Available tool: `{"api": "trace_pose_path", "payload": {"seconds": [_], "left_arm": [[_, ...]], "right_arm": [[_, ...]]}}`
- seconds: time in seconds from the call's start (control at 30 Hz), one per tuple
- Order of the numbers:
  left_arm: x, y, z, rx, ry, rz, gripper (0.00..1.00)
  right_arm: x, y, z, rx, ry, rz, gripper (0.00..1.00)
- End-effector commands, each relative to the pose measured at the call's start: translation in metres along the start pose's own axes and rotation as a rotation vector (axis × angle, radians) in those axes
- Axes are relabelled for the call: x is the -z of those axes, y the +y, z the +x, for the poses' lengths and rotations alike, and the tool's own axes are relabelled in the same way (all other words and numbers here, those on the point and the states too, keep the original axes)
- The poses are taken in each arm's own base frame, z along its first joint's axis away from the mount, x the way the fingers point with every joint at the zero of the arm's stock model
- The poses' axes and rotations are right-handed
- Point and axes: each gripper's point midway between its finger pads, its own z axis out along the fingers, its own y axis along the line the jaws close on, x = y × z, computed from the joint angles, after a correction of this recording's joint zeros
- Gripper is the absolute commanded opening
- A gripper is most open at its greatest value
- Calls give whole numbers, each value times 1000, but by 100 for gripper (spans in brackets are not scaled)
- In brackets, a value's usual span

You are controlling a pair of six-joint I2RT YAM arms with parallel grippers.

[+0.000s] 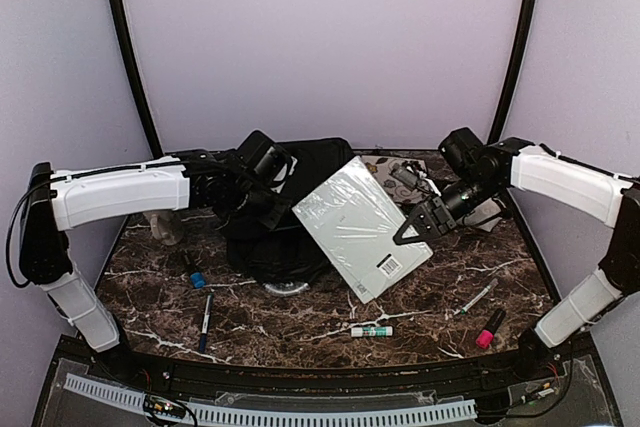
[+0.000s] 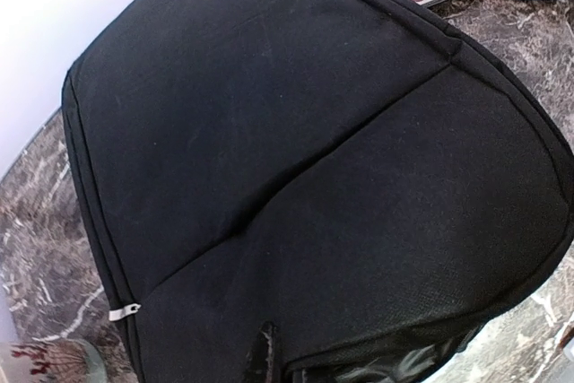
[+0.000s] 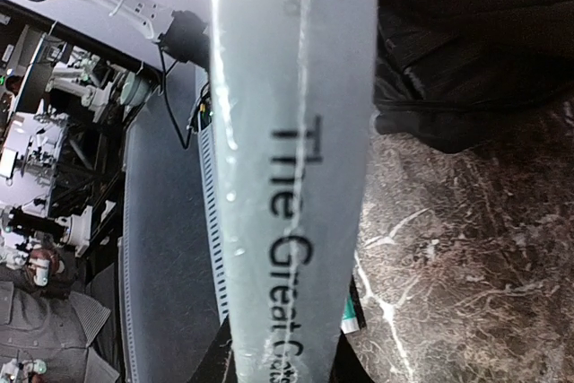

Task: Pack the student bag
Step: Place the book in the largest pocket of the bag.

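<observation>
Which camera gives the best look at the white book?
Top external: the white book shows whole, barcode included. Right wrist shows only its lettered spine, close up; left wrist shows mostly the student bag.

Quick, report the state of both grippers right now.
Left gripper: over the bag, cannot tell whether open or closed.
Right gripper: closed on the book.
</observation>
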Motion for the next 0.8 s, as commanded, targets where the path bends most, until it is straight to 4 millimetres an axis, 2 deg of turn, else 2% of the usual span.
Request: {"api": "trace_pose_path", "payload": {"seconds": [0.0, 0.1, 0.23, 0.3, 0.37, 0.47, 0.53, 0.6, 0.77], "left_arm": [[15, 2, -23, 183, -107, 76, 0], [13, -6, -27, 229, -127, 118, 0], [14, -5, -36, 289, -160, 132, 0], [19, -4, -42, 303, -177, 142, 0], [24, -3, -47, 312, -186, 147, 0], [33, 0, -49, 330, -201, 151, 0], [37, 1, -49, 340, -215, 162, 0], [40, 1, -48, 358, -228, 171, 0], [46, -4, -48, 444, -250, 232, 0]], "right_arm": [[-5, 41, -9, 107, -9, -182, 0], [-16, 45, 0, 65, 15, -237, 0], [-33, 47, 15, 42, 63, -264, 0], [-44, 42, 27, 5, 93, -261, 0], [-51, 35, 29, -14, 107, -242, 0], [-59, 23, 21, -60, 103, -215, 0], [-65, 21, 17, -106, 108, -264, 0], [-70, 19, 5, -127, 110, -309, 0], [-89, -7, -10, -214, 124, -299, 0]]}}
